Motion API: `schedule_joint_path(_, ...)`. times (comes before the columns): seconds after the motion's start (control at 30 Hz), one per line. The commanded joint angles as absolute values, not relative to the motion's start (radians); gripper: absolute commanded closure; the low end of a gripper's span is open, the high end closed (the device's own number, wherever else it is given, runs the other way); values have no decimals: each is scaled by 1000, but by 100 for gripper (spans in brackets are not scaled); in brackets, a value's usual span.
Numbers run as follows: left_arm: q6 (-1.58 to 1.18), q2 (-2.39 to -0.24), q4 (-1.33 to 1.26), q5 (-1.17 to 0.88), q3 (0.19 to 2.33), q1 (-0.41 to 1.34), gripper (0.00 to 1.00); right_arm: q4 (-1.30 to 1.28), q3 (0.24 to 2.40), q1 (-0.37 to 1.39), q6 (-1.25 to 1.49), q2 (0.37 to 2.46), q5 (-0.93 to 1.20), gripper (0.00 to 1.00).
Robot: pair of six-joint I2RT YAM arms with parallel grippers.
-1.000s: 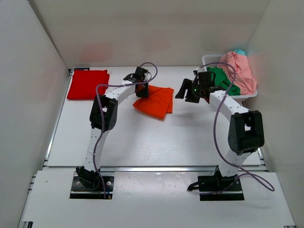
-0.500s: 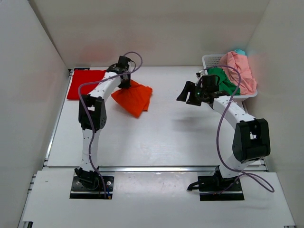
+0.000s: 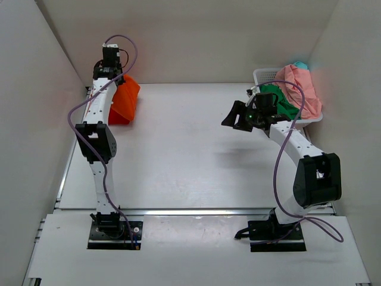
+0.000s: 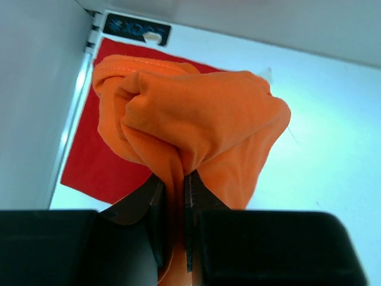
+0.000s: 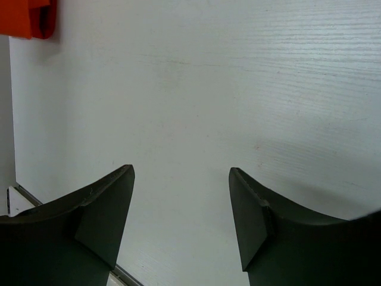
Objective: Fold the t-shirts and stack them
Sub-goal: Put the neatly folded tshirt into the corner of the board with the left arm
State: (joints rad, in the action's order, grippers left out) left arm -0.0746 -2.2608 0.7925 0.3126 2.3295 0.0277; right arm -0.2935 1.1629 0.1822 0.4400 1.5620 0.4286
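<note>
Because the stack seems to be built on the red shirt (image 4: 98, 164), the left gripper (image 4: 172, 180) is raised over that far left corner. Its fingers (image 4: 156, 205) are clamped on a fold of the orange shirt (image 4: 196, 122). The cloth hangs bunched from the jaws, with the red shirt lying flat on the table (image 3: 190, 155) just below and beyond it. I judge that the height keeps the cloth from dragging on the stack.

The right gripper (image 5: 181, 173) hovers with its jaws apart and nothing between them. The basket (image 3: 265, 74) is just behind it, with the green shirt (image 3: 280, 102) and pink shirt (image 3: 300, 83) inside, so it is probably waiting for the next one.

One second ago the left gripper was near the table's middle, with the orange shirt spread out under it. Since then it has carried the shirt left and up. The right gripper has hardly moved.
</note>
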Motion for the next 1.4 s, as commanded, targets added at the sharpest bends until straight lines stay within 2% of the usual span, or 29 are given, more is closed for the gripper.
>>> schedule_joint_path(0.0,-57,-2233,720,360,2364,6,100,-281,1187,178,416,1549,465,38)
schedule_joint_path(0.3,-132,-2359,686,360,2388,-110,99,-316,1221,189,391,1589,476,38)
schedule_joint_path(0.37,-103,-2382,651,399,2378,-117,70,-327,1221,184,390,1595,477,39)
schedule_joint_path(0.4,-83,-2402,640,431,2379,-117,38,-325,1215,190,384,1604,477,38)
schedule_joint_path(0.47,-35,-2450,627,485,2423,-120,22,-328,1221,199,388,1604,469,38)
schedule_joint_path(0.53,-46,-2456,647,477,2460,-123,14,-336,1215,207,379,1609,463,38)
schedule_joint_path(0.67,-87,-2369,603,417,2381,-130,12,-344,1215,225,382,1617,417,36)
schedule_joint_path(0.8,-95,-2138,528,376,2180,-81,14,-385,1241,224,338,1600,290,25)
schedule_joint_path(0.83,-121,-2059,502,318,2089,-75,16,-402,1259,209,316,1594,249,22)
schedule_joint_path(0.9,-211,-1932,439,130,1876,-57,28,-407,1305,179,260,1589,185,23)
schedule_joint_path(0.97,-274,-1769,381,17,1701,-40,33,-405,1343,108,223,1603,88,21)
schedule_joint_path(1.07,-299,-1607,315,-15,1459,57,30,-400,1429,4,169,1669,52,15)
schedule_joint_path(1.17,-302,-1491,281,-2,1280,132,31,-411,1567,-79,123,1771,17,16)
schedule_joint_path(1.23,-313,-1445,269,-9,1186,150,32,-411,1655,-110,114,1851,18,20)
schedule_joint_path(1.37,-313,-1390,256,-31,1086,152,33,-463,1774,-134,91,1983,22,20)
